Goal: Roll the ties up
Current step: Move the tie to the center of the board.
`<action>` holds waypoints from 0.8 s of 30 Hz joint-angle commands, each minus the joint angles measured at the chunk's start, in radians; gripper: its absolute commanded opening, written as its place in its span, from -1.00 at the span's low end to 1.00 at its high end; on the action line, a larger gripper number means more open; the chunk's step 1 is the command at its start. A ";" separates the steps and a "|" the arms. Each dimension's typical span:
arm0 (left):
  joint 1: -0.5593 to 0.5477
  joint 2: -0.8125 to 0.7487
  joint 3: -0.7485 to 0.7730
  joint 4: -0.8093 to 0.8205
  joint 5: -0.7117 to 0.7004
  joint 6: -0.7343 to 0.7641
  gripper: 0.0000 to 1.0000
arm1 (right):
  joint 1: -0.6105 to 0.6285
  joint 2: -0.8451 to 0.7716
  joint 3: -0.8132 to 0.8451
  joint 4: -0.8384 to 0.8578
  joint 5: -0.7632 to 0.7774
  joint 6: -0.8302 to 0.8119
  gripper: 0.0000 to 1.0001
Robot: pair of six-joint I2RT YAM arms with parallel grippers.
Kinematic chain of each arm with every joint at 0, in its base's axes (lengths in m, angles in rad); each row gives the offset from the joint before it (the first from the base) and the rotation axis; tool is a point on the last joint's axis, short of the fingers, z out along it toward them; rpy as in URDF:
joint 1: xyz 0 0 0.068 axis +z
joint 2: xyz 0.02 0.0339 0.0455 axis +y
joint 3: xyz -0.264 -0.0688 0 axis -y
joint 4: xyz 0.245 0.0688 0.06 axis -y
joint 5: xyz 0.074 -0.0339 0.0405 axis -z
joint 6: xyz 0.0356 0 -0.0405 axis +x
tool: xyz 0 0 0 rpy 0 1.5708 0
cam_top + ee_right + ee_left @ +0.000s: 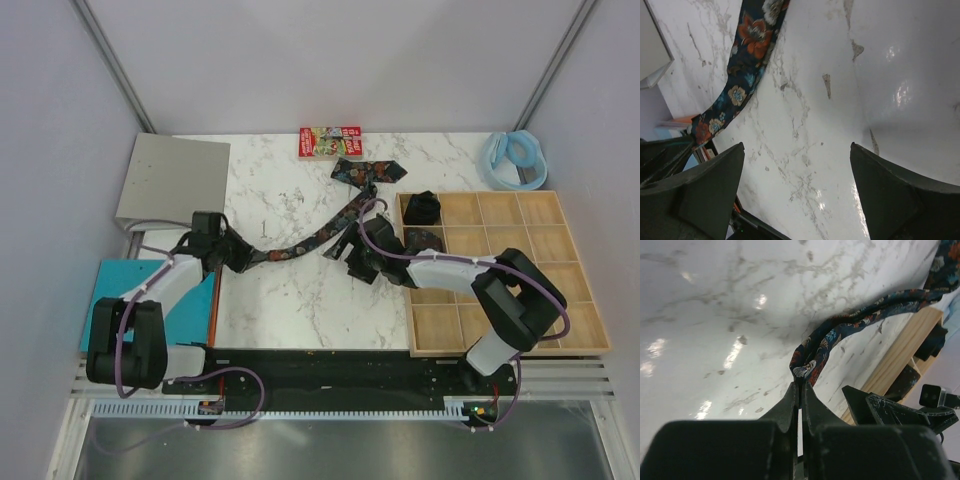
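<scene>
navy floral tie point(812, 357) clenched in left jaws, right jaws gaping over marble point(840, 100); red box point(329, 141) lettering unreadable.

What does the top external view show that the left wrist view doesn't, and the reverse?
Only top external: the red box, the pale blue ring, the grey board and the full layout of the wooden tray. Only left wrist: a close look at the left gripper shut on one end of the long tie. Both: the long tie trailing across the marble table and an edge of the wooden tray.
</scene>
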State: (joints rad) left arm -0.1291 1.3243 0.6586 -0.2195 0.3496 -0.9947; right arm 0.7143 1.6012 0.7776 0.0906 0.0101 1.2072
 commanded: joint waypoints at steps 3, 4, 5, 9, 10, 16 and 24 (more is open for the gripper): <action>0.117 -0.169 -0.141 -0.040 0.003 -0.108 -0.96 | 0.030 0.118 0.144 -0.084 0.090 0.072 0.80; 0.124 -0.193 -0.163 -0.044 -0.030 -0.105 -0.96 | 0.036 0.134 0.187 -0.092 0.088 0.066 0.76; 0.123 -0.217 -0.169 -0.059 -0.053 -0.099 -0.96 | 0.045 0.146 0.212 -0.127 0.094 0.057 0.71; 0.123 -0.306 -0.171 -0.171 -0.147 -0.055 -0.96 | 0.117 0.196 0.350 -0.242 0.163 -0.018 0.59; 0.125 -0.330 -0.165 -0.191 -0.182 -0.039 -0.96 | 0.131 0.207 0.403 -0.282 0.174 -0.030 0.54; 0.158 -0.439 -0.192 -0.282 -0.232 -0.039 -0.96 | 0.208 0.315 0.575 -0.344 0.179 -0.107 -0.09; 0.181 -0.522 -0.209 -0.342 -0.222 -0.018 -0.96 | 0.211 0.480 0.739 -0.338 0.139 -0.204 -0.40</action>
State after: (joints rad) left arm 0.0376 0.8410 0.4564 -0.5114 0.1547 -1.0458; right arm 0.9367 2.0071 1.4277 -0.2214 0.1513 1.0779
